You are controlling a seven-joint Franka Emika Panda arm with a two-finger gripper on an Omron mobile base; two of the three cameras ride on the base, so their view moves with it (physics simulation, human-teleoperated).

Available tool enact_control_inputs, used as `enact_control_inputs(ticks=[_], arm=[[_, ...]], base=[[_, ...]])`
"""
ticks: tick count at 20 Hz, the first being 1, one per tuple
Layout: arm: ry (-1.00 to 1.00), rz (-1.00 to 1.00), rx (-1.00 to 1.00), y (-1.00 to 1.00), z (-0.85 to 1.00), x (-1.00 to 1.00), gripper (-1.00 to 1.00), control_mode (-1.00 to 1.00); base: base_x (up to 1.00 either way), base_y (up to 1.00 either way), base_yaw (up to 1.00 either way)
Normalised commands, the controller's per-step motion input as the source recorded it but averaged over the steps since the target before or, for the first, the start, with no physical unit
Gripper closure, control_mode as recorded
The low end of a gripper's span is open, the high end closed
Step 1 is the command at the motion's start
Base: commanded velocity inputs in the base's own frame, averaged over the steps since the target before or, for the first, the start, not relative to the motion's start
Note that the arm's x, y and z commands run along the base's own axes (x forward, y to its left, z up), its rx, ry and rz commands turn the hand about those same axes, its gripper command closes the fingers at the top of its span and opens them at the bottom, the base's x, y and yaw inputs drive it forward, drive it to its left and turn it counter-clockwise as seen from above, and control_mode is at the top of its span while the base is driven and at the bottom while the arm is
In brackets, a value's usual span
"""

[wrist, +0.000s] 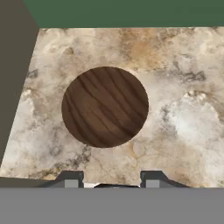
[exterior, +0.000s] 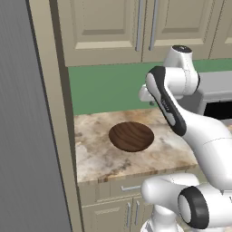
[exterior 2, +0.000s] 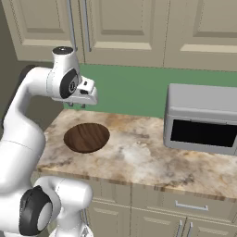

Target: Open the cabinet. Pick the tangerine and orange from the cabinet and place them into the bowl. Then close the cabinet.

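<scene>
Cabinet doors are shut, fruit presumably inside. Bowl sits empty on the counter below, ready for receiving. Pincer hovers above, tips apart, holding nothing.

The bowl is dark brown wood with curved, darker grain streaks — it sits on a countertop mottled in cream, tan and rusty brown. Behind the bowl the wall is plain green. Above the bowl the cabinet is beige, with silver bar handles. To the right of the bowl, a microwave is grey with a black door window — the arm is white with dark joints.
</scene>
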Motion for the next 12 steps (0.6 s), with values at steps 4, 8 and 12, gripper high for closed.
enact_control_inputs(ticks=[4, 8, 12], arm=[[-0.04, 0.0, 0.0, 0.0, 0.0, -0.05, -1.0, -1.0], [-0.32, 0.0, 0.0, 0.0, 0.19, -0.13, -1.0, -1.0], [-0.64, 0.0, 0.0, -0.03, 0.59, -0.55, -1.0, -1.0]], base=[[0.0, 0.0, 0.0], [0.0, 0.0, 0.0], [0.0, 0.0, 0.0]])
